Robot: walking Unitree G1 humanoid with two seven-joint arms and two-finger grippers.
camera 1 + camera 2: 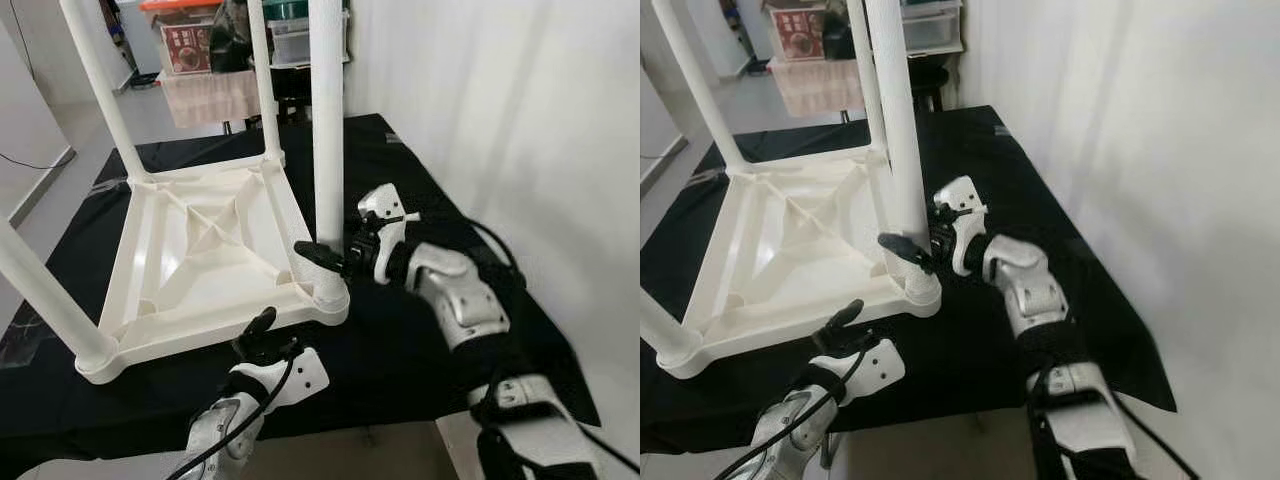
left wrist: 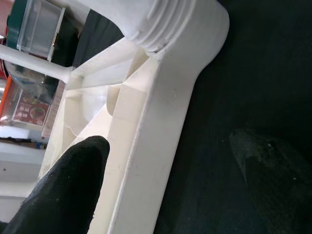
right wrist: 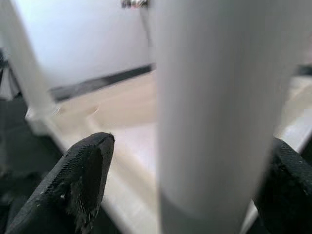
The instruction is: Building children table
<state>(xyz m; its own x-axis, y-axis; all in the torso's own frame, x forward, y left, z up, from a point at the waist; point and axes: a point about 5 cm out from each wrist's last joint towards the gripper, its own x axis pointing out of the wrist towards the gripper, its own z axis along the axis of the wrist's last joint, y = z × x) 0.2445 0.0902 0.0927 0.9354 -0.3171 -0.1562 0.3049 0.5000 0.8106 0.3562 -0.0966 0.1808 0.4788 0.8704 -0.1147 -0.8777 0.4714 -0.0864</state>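
A white plastic children's table [image 1: 200, 250] lies upside down on a black cloth, with its legs standing upright. The near right leg [image 1: 327, 150] rises from its corner socket [image 2: 161, 29]. My right gripper [image 1: 335, 258] is at the base of that leg, open, one black finger [image 3: 73, 180] on each side of the leg [image 3: 209, 107] with a gap showing. My left gripper [image 1: 272, 335] is at the table's near rim [image 2: 146, 136], open, with one finger [image 2: 68, 190] just outside the frame and the other over the cloth.
The black cloth [image 1: 420, 340] covers a low platform ending just before me. A white wall [image 1: 520, 100] stands close on the right. Stacked storage boxes [image 1: 190, 40] and a draped table stand behind. Bare floor [image 1: 50, 200] lies to the left.
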